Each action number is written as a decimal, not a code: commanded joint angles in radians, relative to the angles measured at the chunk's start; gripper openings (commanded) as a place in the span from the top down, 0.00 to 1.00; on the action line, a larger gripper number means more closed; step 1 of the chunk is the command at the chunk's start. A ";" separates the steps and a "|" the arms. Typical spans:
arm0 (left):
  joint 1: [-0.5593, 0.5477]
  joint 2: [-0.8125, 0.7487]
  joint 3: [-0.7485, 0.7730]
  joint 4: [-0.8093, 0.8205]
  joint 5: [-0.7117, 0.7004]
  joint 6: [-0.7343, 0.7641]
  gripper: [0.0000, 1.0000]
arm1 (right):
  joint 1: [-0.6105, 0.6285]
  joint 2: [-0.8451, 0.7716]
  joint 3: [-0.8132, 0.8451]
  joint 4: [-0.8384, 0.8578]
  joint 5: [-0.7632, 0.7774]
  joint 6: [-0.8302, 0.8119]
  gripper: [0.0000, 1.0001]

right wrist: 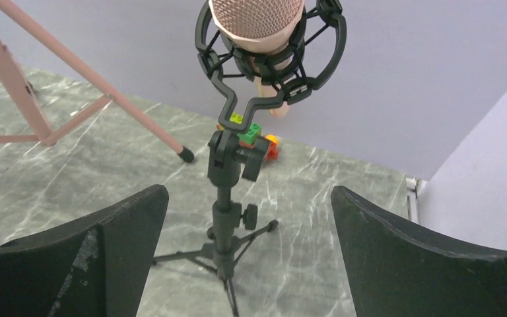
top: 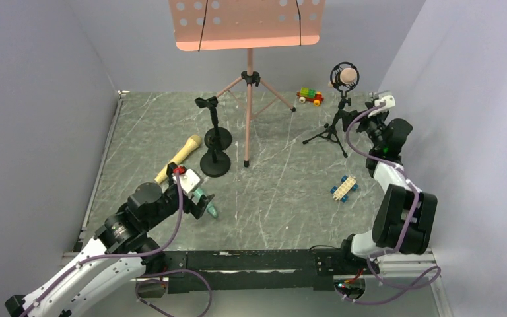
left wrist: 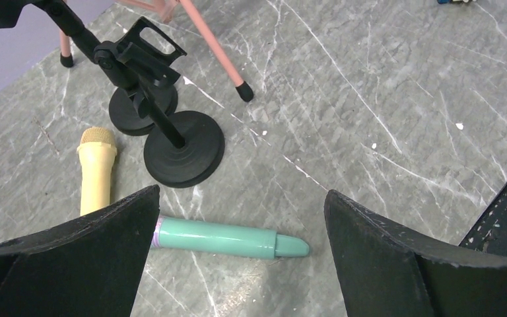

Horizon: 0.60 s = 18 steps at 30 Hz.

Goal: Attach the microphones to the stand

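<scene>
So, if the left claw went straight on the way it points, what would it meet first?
Most likely a leg of the pink music stand, standing on the table ahead of the open left claw. Depth is unclear; it might touch bare table just past it.

Head of the teal microphone (left wrist: 224, 239) behind the left fingers (left wrist: 72, 264)

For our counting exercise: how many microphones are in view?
3: pink microphone on the tripod stand; yellow microphone lying beside the round-base stands; teal microphone lying by the left gripper. None seems hidden.
</scene>
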 commanded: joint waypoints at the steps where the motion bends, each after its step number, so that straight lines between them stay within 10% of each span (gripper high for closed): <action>1: 0.020 -0.010 0.023 0.043 -0.027 -0.049 0.01 | -0.022 -0.133 0.027 -0.299 -0.072 -0.071 0.00; 18: 0.094 0.098 0.156 0.037 -0.069 -0.408 0.01 | -0.030 -0.511 0.006 -1.065 -0.302 -0.313 0.00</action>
